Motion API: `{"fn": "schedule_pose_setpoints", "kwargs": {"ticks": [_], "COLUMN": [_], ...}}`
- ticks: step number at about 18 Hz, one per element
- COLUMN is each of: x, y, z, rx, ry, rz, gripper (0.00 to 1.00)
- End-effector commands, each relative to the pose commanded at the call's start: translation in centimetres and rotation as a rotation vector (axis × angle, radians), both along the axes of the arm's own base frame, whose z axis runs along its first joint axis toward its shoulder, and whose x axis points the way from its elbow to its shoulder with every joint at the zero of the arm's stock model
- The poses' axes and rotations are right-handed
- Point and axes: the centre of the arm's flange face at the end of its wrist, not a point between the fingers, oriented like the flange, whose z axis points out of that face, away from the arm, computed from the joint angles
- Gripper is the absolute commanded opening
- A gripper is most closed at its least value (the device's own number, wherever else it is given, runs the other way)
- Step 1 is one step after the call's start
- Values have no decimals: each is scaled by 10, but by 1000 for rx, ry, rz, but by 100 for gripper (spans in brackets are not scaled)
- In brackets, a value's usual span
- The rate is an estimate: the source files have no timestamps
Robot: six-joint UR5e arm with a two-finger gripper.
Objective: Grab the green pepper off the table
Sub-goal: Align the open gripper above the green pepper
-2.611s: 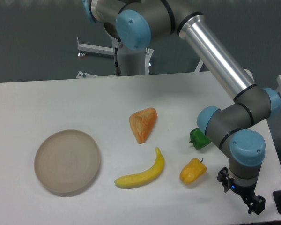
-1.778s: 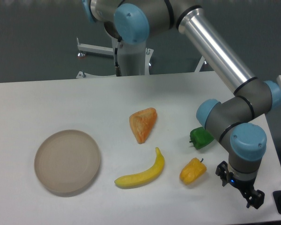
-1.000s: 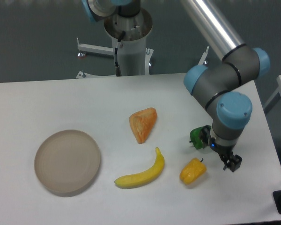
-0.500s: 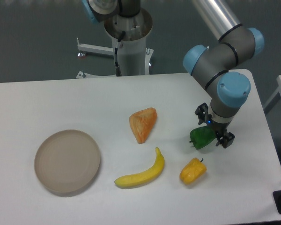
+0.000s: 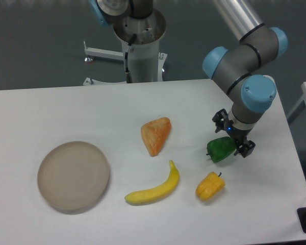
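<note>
Over the right part of the table (image 5: 66, 102), my gripper (image 5: 233, 133) is hanging with fingers spread wide, straddling the green pepper's (image 5: 220, 149) right side, near the yellow pepper (image 5: 209, 186).

Gripper (image 5: 233, 137) points down, jaws spread apart.

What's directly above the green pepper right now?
The two-finger gripper hangs over the small glossy green bell pepper, its black fingers spread beside the pepper's right side. The wrist covers the pepper's far right edge, but the gripper is not touching it. The pepper sits on the white table.
</note>
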Motion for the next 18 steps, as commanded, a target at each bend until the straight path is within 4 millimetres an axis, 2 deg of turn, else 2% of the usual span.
{"fn": "schedule_pose_setpoints", "kwargs": {"ticks": [18], "x": [2], "y": [1], "z": [-12], "rx": [24], "ry": [2], "rz": [-1], "gripper": [100]}}
